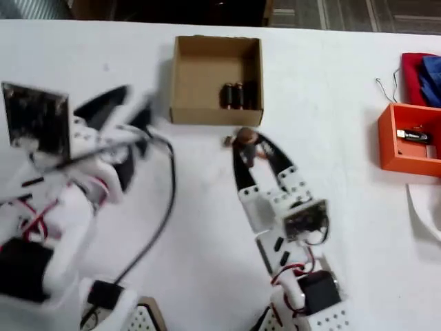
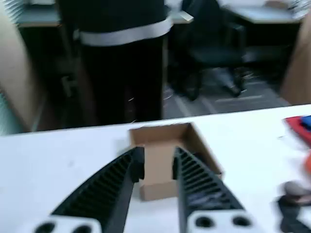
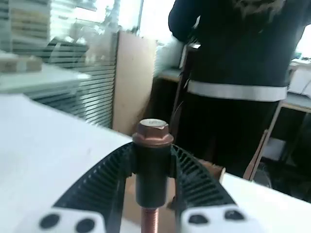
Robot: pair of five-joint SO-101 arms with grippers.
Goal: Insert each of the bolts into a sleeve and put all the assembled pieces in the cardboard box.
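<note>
Clamping a dark, smooth sleeve (image 3: 152,170) between its ribbed black jaws, the right pincer (image 3: 152,158) holds a finished piece. The bolt (image 3: 152,131) runs through the sleeve with its copper-coloured flanged hex head on top and its threaded shank out below. Its long axis therefore stands upright, across the jaws.

Just past the pincer tips, in the high view, rises the front wall of the cardboard box (image 1: 213,116), which is plain brown, square and open-topped. The held piece hangs just outside that wall, toward its right half. The coming move seems to turn on this wall: the piece must go up and forward over it before release.

Inside, near the front wall, two dark assembled pieces (image 1: 232,95) lie side by side, so the bare floor beside them looks the better target. The right arm is much the nearer. Farther off, left of the box, the left pincer (image 2: 158,158) has its jaws apart and empty, and it points at the box across the white table (image 1: 207,207).
</note>
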